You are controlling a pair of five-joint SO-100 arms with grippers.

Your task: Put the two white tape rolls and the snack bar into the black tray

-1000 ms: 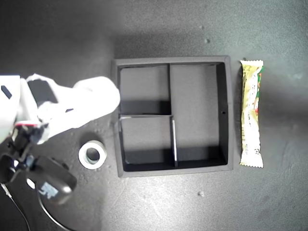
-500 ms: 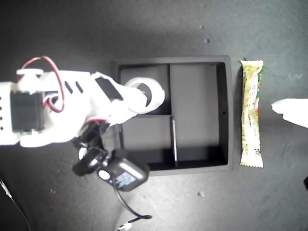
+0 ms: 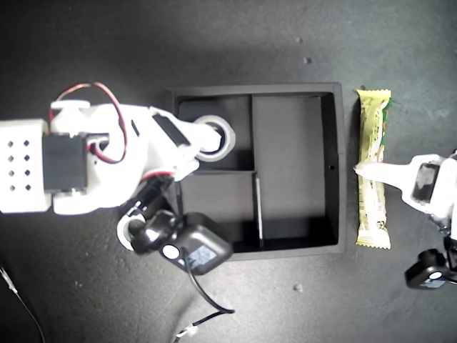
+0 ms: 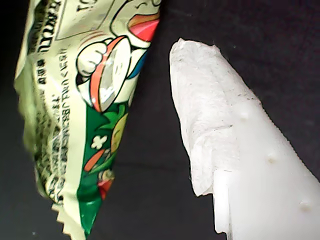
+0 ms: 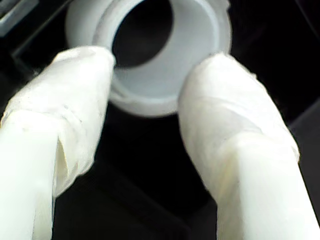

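Observation:
The black tray [image 3: 340,143] lies in the middle of the exterior view. My second gripper [image 3: 203,139] reaches in from the exterior view's left and is shut on a white tape roll [image 3: 223,137], low in the tray's upper-left compartment. In the second wrist view both fingers [image 5: 80,90] press against that roll [image 5: 200,30]. The other white tape roll [image 3: 124,232] lies on the mat left of the tray, mostly hidden under the second arm. The snack bar [image 3: 373,128] lies along the tray's right wall. My first gripper [image 3: 363,170] is open, with one finger [image 4: 215,115] beside the bar [image 4: 80,115].
The dark mat carries a few small crumbs [image 3: 298,288]. A black cable [image 3: 207,314] trails from the second arm toward the exterior view's bottom edge. The second arm's black camera housing [image 3: 187,246] hangs over the tray's lower-left corner in that view.
My second gripper carried the tape roll over the tray and lowered it into the upper-left compartment. My first arm came in from the exterior view's right to the snack bar.

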